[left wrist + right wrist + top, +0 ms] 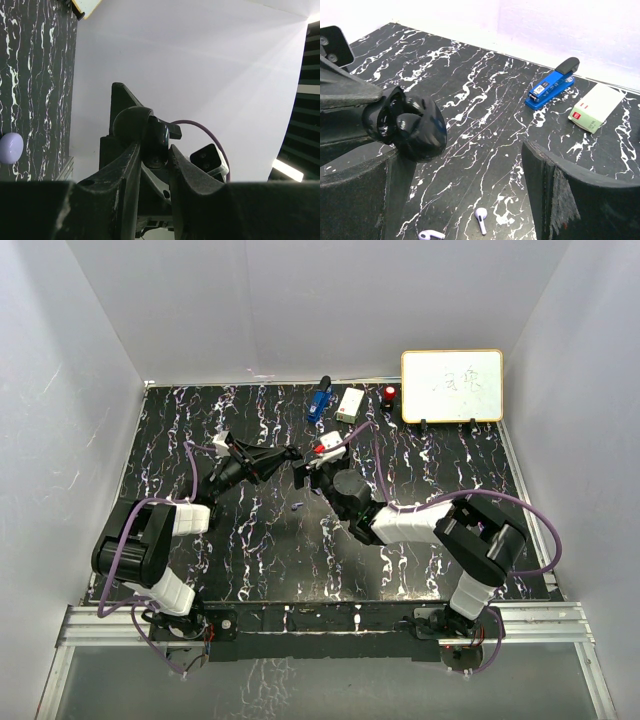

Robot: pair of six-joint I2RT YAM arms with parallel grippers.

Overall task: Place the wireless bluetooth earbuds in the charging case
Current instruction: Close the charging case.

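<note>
the left gripper [155, 148] is pinched tight on a glossy black, rounded plastic charging case [415, 127], holding it above the black, white-veined tabletop [470, 75] right in front of the right gripper [460, 165], whose jaws stand wide apart with nothing between them. two tiny pale lavender-white stemmed earbuds [481, 220] lie loose on the tabletop under that open gripper, near each other but not touching, and apart from the case. farther back, a blue stapler-shaped gadget [551, 89] and a small white box with a green edge [596, 107] sit near each other.
</note>
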